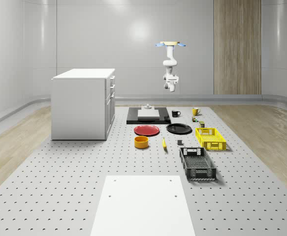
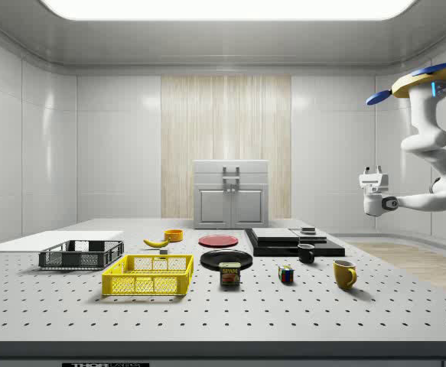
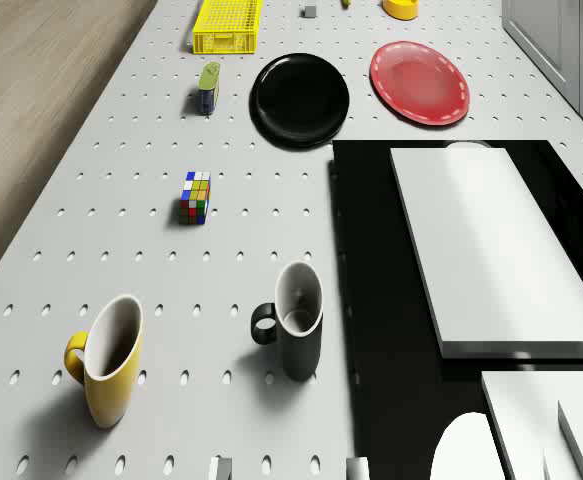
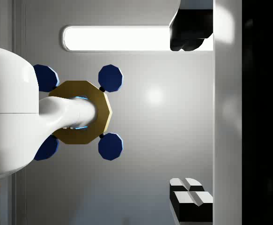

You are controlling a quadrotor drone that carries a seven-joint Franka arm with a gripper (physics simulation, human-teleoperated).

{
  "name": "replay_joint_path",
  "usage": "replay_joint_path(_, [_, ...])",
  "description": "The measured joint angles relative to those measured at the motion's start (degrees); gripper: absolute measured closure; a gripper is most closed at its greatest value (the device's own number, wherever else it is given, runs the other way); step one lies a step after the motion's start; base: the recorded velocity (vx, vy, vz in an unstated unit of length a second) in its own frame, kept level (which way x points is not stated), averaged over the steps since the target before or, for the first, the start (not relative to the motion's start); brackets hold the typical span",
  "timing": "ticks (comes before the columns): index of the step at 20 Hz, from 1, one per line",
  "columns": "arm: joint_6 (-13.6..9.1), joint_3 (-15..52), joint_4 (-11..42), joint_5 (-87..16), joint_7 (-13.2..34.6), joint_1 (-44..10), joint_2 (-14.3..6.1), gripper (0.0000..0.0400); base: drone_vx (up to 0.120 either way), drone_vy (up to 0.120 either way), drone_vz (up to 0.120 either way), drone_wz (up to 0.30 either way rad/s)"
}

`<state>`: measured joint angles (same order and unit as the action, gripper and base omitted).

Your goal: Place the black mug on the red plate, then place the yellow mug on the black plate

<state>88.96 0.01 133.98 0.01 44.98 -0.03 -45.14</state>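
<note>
The black mug stands upright on the perforated table beside a black slab. The yellow mug stands upright a little farther from the slab. The red plate and the black plate lie side by side nearer the table's middle, both bare. The drone hovers high above the table's far end, near the mugs. My gripper points up toward the drone, well above the mugs, open and holding nothing.
A black slab carrying a white block lies next to the black mug. A Rubik's cube and a can sit between the mugs and the yellow basket. A black basket, orange bowl, banana and white cabinet stand farther off.
</note>
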Motion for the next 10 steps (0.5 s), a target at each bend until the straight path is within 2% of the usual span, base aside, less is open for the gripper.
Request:
replay_joint_path(5, [-4.80, 0.07, -6.09, 0.05, -0.08, -0.13, 1.06, 0.0000, 0.000, 0.000, 0.000, 0.000])
replay_joint_path(10, [-8.32, 0.13, -11.83, 0.09, -0.12, -0.23, 3.06, 0.0000, 0.000, 0.000, 0.000, 0.000])
